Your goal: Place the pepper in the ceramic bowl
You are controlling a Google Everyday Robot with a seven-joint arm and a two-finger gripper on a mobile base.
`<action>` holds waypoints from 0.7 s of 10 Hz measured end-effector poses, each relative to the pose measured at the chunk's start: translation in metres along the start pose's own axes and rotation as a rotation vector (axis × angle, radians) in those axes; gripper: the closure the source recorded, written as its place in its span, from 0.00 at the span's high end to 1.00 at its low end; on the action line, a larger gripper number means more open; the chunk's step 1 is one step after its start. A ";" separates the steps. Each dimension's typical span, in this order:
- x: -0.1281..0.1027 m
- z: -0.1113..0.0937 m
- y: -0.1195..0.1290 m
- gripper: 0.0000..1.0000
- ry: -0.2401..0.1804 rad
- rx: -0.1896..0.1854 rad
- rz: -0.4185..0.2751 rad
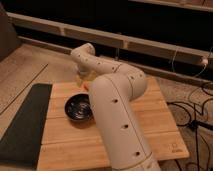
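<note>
Your claw [80, 78] is hanging over the far edge of the pale wooden counter [150, 125], largely hidden behind the white arm [115, 100]. You cannot tell whether it is apart or together. The small orange-red pepper [87, 86] is peeking out just beside it. The glossy round black ceramic bowl [79, 107] is sitting nearer, toward the left edge.

Claw [80, 76] apparently just beyond ceramic bowl [77, 107]; bulky arm [116, 112] close on right, open board [62, 136] leftward.

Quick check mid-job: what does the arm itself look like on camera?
The arm is glossy off-white, built of thick rounded segments with small dark round holes. No cables show on it. The gripper, at the wooden board's far edge, looks pale too.
</note>
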 end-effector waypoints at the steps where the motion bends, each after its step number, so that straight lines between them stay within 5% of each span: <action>1: 0.002 0.005 0.000 0.65 0.020 -0.004 -0.008; 7: 0.020 0.044 0.001 0.65 0.188 -0.071 -0.013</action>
